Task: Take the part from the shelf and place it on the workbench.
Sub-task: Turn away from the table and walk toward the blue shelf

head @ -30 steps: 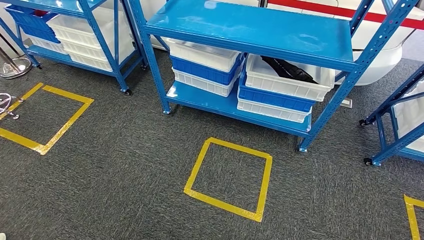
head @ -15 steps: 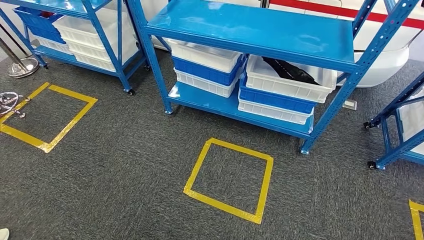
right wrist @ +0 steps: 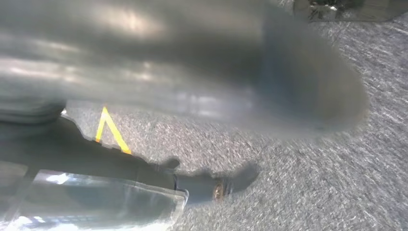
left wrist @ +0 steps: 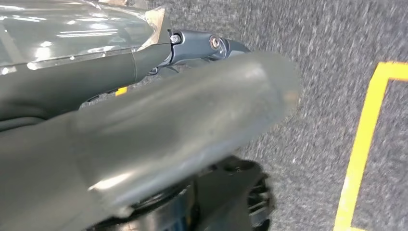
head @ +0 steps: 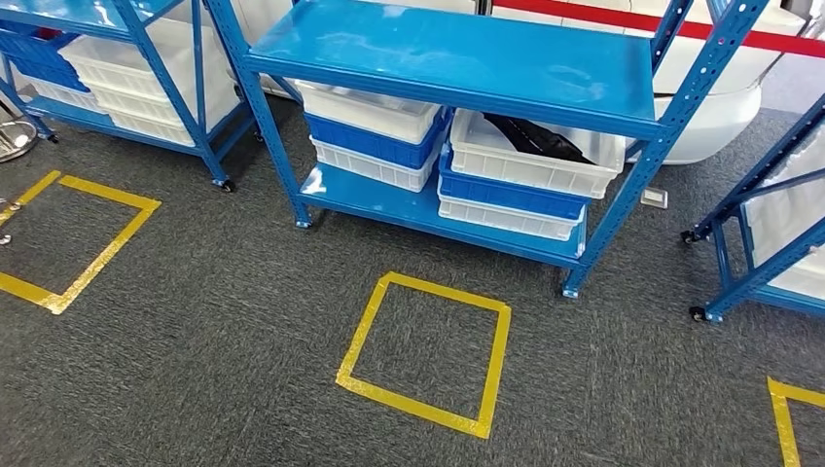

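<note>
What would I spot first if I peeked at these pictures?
Probably the big blue shelf rack in the middle, with white and blue bins stacked on its lower shelf. In the top white bin on the right lies a black part. On the grey carpet just in front of the rack is a bright square of yellow tape.

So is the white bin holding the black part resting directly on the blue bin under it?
Touching. The head view shows the white bin with the black part stacked straight on the blue bin, rim to base, no gap between them.
</note>
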